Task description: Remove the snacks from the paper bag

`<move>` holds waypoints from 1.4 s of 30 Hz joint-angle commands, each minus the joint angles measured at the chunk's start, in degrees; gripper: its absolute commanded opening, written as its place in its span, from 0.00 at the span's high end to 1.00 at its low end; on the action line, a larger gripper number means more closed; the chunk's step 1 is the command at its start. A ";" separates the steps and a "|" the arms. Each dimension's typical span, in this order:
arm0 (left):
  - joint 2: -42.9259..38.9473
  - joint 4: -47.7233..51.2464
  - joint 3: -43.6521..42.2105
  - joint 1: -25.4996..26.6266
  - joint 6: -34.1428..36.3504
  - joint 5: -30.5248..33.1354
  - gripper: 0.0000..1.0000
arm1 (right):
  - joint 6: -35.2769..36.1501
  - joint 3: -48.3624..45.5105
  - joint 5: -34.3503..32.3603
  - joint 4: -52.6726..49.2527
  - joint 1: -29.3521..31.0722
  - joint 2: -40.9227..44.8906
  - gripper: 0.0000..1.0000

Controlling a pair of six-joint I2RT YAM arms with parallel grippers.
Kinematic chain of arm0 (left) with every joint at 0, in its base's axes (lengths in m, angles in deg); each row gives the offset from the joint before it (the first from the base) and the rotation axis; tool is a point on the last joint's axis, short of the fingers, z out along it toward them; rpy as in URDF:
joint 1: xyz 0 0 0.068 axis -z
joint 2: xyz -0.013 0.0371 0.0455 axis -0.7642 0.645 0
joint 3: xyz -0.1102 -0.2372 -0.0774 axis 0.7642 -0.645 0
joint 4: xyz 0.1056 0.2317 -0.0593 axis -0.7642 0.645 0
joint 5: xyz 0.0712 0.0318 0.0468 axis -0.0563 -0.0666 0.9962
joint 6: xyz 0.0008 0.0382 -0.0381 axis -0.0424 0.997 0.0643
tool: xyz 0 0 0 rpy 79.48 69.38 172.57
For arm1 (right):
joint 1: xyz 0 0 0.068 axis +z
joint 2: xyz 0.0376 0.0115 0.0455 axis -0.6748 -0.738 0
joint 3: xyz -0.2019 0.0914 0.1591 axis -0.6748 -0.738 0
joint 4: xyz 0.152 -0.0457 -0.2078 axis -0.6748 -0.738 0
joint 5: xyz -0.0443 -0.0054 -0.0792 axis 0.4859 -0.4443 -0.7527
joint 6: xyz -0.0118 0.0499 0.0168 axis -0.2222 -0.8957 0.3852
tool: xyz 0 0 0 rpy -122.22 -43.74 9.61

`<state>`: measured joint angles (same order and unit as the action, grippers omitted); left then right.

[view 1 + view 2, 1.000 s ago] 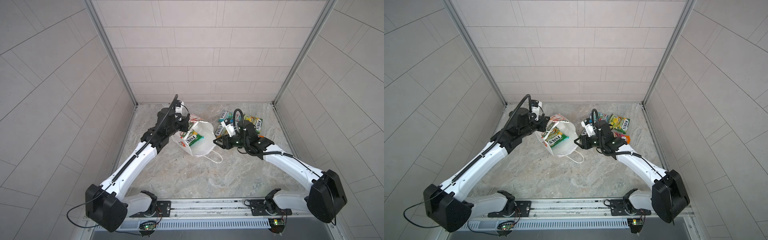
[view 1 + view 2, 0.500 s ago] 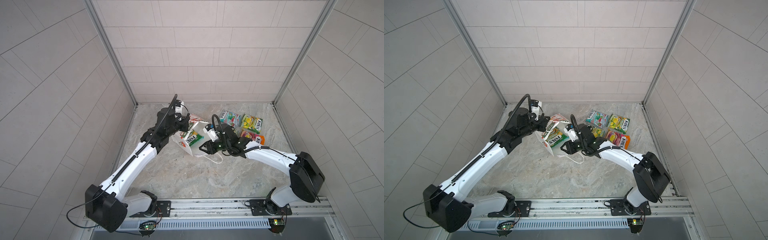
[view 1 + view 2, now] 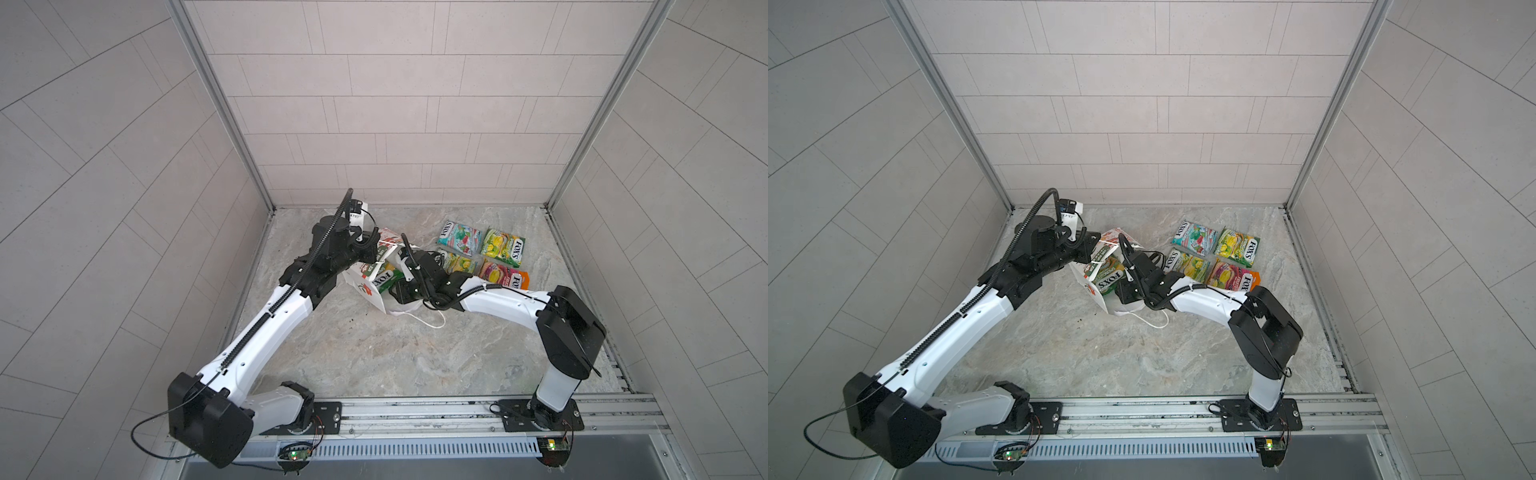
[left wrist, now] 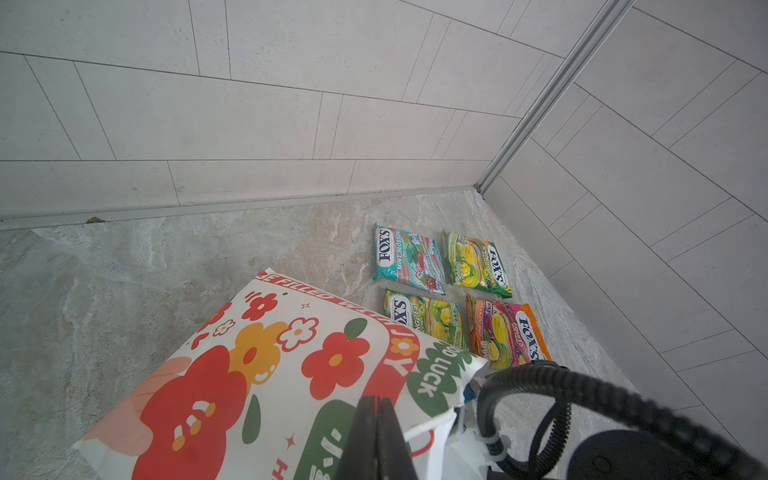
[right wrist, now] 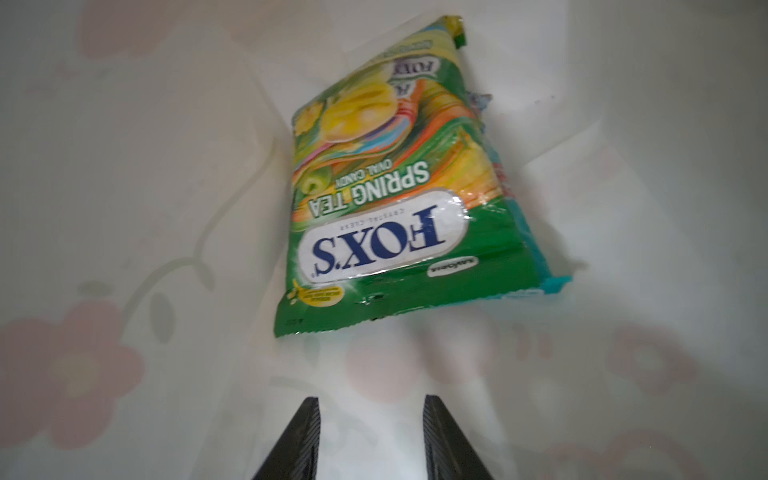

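The white paper bag (image 3: 360,284) (image 3: 1086,286) with red flower prints (image 4: 257,374) lies tilted on the table, its mouth toward the right arm. My left gripper (image 3: 371,252) (image 4: 376,409) is shut on the bag's upper rim. My right gripper (image 5: 371,401) (image 3: 395,291) is open and empty, reaching into the bag's mouth. Just beyond its fingertips, inside the bag, lies a green FOX'S snack packet (image 5: 382,199) (image 3: 1111,275), not touched. A teal packet edge (image 5: 540,270) shows under it. Several more snacks lie on the table at the back right, among them a teal one (image 3: 459,237) (image 4: 405,259).
Next to the teal packet lie a green-yellow one (image 3: 503,246), another green one (image 3: 455,262) and a red-yellow one (image 3: 505,279), close to the right wall. The bag's white cord handle (image 3: 432,322) trails onto the marble table (image 3: 395,357). Walls enclose three sides.
My right arm has swung left from the packets at the back right into the bag's mouth, and its jaws have narrowed a little. The left gripper still holds the bag.
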<state>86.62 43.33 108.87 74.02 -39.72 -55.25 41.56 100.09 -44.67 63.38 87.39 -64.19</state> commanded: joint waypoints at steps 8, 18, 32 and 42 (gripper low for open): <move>-1.84 -2.08 -1.04 -0.03 0.37 -0.50 1.00 | -9.79 1.68 -8.60 4.64 0.40 -3.58 0.60; -1.62 -2.17 -1.02 -0.02 0.27 -0.63 1.00 | -7.02 0.67 -13.91 8.39 0.41 -3.46 0.61; -1.62 -2.17 -1.08 -0.01 0.31 -0.79 1.00 | -4.37 2.89 -19.66 8.89 0.09 -6.63 0.58; -1.62 -2.15 -1.07 -0.01 0.30 -0.93 1.00 | -5.52 5.60 -18.10 6.16 -0.92 -8.90 0.56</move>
<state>86.11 42.44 108.24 74.02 -39.72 -56.19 36.93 104.70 -62.15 71.79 86.73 -72.35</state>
